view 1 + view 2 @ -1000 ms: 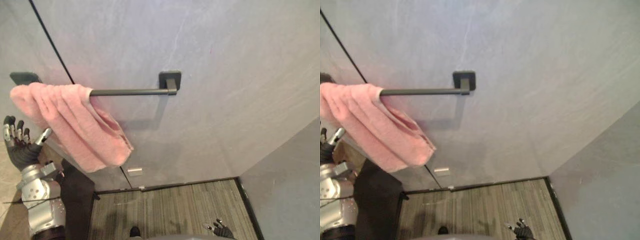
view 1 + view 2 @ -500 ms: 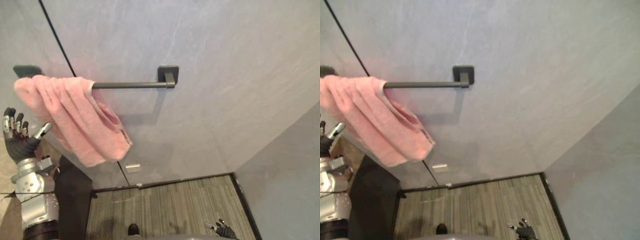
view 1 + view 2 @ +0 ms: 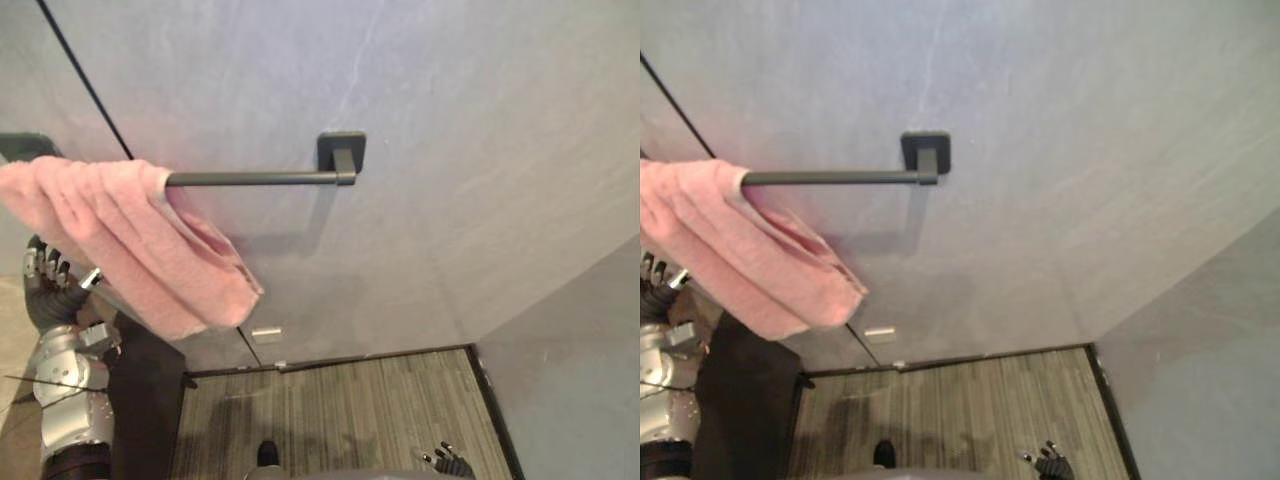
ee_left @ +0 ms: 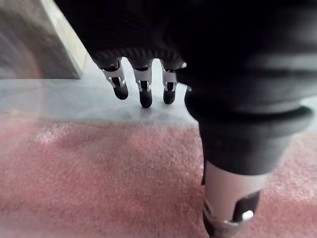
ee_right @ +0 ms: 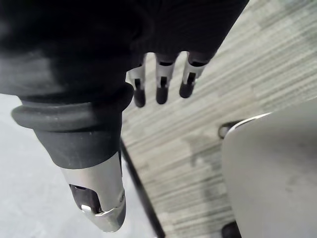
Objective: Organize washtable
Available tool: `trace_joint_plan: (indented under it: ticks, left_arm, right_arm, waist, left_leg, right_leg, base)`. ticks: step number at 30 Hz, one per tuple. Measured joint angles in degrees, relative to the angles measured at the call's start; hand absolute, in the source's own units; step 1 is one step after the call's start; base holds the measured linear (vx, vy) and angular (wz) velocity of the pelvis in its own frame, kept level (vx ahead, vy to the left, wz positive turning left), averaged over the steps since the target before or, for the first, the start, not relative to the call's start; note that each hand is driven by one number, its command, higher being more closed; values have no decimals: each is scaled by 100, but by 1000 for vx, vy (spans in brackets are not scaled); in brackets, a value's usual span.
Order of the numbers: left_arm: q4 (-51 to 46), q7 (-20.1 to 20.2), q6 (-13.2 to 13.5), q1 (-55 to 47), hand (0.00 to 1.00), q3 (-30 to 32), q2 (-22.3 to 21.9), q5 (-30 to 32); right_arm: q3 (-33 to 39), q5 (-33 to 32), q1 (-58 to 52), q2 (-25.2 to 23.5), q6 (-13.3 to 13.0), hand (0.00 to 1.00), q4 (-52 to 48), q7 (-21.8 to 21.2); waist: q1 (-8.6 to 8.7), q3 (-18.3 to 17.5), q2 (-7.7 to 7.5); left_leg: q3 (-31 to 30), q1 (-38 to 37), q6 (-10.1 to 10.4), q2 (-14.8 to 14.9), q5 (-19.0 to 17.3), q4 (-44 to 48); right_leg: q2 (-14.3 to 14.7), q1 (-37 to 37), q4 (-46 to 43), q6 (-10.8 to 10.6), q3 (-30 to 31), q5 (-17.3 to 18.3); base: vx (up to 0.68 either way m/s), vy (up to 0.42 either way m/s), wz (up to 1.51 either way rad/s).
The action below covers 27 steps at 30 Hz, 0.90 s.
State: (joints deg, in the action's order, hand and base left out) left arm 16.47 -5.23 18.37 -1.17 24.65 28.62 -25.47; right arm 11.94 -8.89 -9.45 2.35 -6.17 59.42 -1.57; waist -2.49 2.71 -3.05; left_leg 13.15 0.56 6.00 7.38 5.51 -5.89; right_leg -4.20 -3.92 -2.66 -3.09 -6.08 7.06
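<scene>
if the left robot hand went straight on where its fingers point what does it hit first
Most likely the pink towel draped on the bar: the left robot hand points up right beneath its hanging fold. Depth is unclear, so it could pass beside it to the grey wall.

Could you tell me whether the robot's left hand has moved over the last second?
Yes, slightly. The left hand has moved down and across, still close to the pink towel on the towel bar.
</scene>
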Motion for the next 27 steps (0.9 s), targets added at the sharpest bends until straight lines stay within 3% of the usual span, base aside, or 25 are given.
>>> trace_joint_plan:
  ticks: [6, 24, 25, 27]
  left_arm:
    - [238, 152, -50, 6, 0, -161, 240, -96]
    - [517, 469, -241, -43, 0, -577, 265, -115]
    - [584, 493, -279, -64, 100, -683, 257, -114]
    - [664, 529, -352, -66, 100, -830, 257, -115]
  right_arm:
    - [-3, 0, 7, 123, 0, 0, 27, -2]
    - [0, 14, -66, 126, 10, 0, 41, -109]
    - [1, 14, -58, 128, 10, 0, 46, -109]
    - [1, 25, -45, 132, 11, 0, 50, -109]
  waist:
    - [20, 103, 76]
    - [3, 121, -51]
    - [3, 122, -51]
    - [13, 123, -49]
  left_leg:
    - [42, -23, -6, 14, -5, -10]
    - [-30, 111, -19, -120, -2, -6]
    - [-28, 111, -19, -120, -2, -6]
    - [-18, 109, -19, -120, -2, -7]
  right_leg:
    - [-1, 59, -37, 36, 39, -52]
    - [-97, 120, 89, -56, 132, -38]
    - [-97, 120, 89, -55, 134, -39]
    - [-96, 121, 89, -53, 138, -40]
  base:
    - [-80, 1, -10]
    - [1, 9, 1]
    - [32, -9, -1]
    - [0, 0, 0]
